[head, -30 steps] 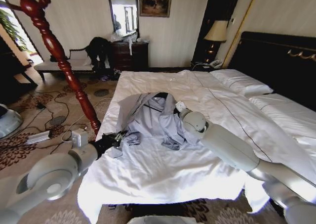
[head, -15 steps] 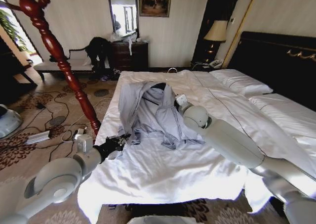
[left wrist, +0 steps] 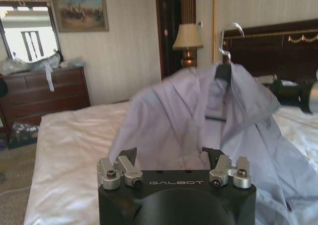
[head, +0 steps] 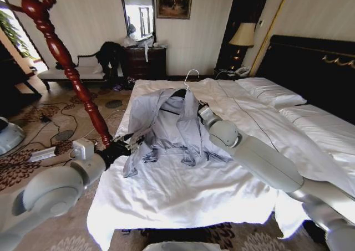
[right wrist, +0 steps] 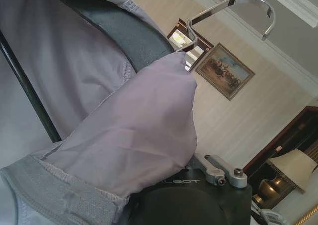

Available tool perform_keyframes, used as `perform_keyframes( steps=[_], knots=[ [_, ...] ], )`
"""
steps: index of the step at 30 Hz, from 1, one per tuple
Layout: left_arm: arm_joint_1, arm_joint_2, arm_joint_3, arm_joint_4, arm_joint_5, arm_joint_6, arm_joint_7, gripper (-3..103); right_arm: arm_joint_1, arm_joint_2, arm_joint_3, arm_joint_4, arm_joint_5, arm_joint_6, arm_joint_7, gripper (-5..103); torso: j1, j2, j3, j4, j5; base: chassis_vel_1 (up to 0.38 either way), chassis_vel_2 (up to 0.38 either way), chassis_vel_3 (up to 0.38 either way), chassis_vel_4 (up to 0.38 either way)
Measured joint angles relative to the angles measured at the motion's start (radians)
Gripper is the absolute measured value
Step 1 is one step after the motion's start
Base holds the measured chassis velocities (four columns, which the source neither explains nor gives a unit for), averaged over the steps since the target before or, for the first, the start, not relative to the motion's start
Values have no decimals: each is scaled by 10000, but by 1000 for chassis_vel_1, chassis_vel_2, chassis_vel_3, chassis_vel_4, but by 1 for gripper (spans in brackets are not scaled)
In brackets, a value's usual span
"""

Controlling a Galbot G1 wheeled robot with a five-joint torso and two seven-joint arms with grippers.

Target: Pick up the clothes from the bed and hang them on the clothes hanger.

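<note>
Room bright, daylight from the mirror (head: 138,13) on far wall, blown out white. Bed (head: 183,184) sheet near it glares. Headboard (head: 310,68) side darker. Head view bends at edges. Shirt (left wrist: 198,120) slightly blurred in left wrist view.

Right gripper (head: 195,108) fingertips buried under the shirt (head: 166,126) near frame centre, hanger (right wrist: 134,38) shoulders swallowed by collar fabric, left gripper (head: 128,144) tips visible against the shirt at the bed (head: 183,201) edge, coat stand (head: 61,57) top cut off upper left.
</note>
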Motion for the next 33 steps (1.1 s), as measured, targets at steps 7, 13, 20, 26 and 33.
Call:
perform_keyframes(
  steps=[7, 13, 20, 26, 33],
  knots=[
    [137, 297, -498, -4, -1865, 850, -915, 100, -784, -407, 623, 205, -105, 172, -159, 23, 0, 0, 0, 1, 3, 0, 0, 0, 0],
    [644, -111, -32, 10, -5214, 2902, -3932, 100, -1169, -860, 1110, 391, 37, 197, -160, 23, 0, 0, 0, 6, -8, 0, 0, 0, 0],
    [469, -269, -96, 5, -5647, 2649, -3231, 100, -1537, -1094, 1451, 549, 51, 242, -165, 23, 1, -1, 1, 3, 0, 0, 0, 0, 0],
    [230, -287, -136, 2, -4813, 1757, -1802, 100, -1860, -1316, 1776, 698, 41, 276, -192, 23, 1, -1, 0, 1, -1, 0, 0, 0, 0],
    [-334, 20, -376, 0, -3096, 361, -401, 100, -2348, -1553, 2316, 1129, -145, 447, -286, 23, 1, -1, 1, 3, 0, 0, 0, 0, 0]
  ],
)
